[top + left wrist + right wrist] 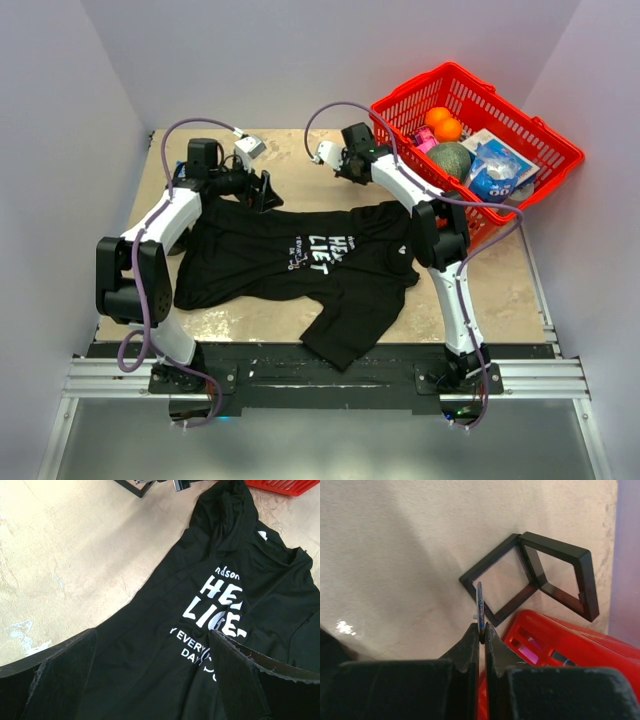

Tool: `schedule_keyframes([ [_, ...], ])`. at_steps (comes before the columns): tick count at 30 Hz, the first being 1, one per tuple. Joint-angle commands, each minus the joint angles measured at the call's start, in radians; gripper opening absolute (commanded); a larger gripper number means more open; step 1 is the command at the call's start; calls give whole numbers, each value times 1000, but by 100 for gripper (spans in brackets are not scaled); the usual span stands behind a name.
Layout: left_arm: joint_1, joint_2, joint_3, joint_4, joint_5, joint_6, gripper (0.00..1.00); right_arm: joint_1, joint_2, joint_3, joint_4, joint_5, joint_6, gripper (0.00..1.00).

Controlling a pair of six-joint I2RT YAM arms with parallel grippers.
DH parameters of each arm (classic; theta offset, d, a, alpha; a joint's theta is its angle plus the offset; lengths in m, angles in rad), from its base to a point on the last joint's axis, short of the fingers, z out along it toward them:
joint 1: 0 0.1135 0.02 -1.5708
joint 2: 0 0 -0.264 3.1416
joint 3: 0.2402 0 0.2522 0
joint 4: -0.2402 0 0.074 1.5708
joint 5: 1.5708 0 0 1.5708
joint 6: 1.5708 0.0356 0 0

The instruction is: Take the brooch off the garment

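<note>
The garment (300, 265) is a black T-shirt with white lettering, spread flat on the table; it also fills the left wrist view (210, 580). My right gripper (332, 156) is above the bare table behind the shirt. In the right wrist view it (481, 631) is shut on the brooch (479, 605), a thin pale round piece seen edge-on, sticking up from the fingertips. My left gripper (262, 190) is open and empty over the shirt's upper left part; its fingers (240, 675) hover well above the cloth.
A red basket (470, 75) with oranges, a green ball and packets stands at the back right, also in the right wrist view (560, 640). A black frame (540, 580) of two joined squares is on the table beside it. White walls close in on three sides.
</note>
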State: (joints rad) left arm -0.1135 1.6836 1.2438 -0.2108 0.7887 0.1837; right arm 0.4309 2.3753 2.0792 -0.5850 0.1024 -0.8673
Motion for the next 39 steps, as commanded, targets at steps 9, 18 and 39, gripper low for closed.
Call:
schedule_keyframes([
  [9, -6, -45, -24, 31, 3, -3, 98, -12, 56, 99, 66, 170, -65, 0],
  [18, -11, -32, -14, 36, 4, -9, 98, -15, 122, 157, 102, 210, -81, 0],
  [39, -17, -4, -3, 36, 3, -16, 98, -18, 154, 151, 149, 243, -61, 30],
])
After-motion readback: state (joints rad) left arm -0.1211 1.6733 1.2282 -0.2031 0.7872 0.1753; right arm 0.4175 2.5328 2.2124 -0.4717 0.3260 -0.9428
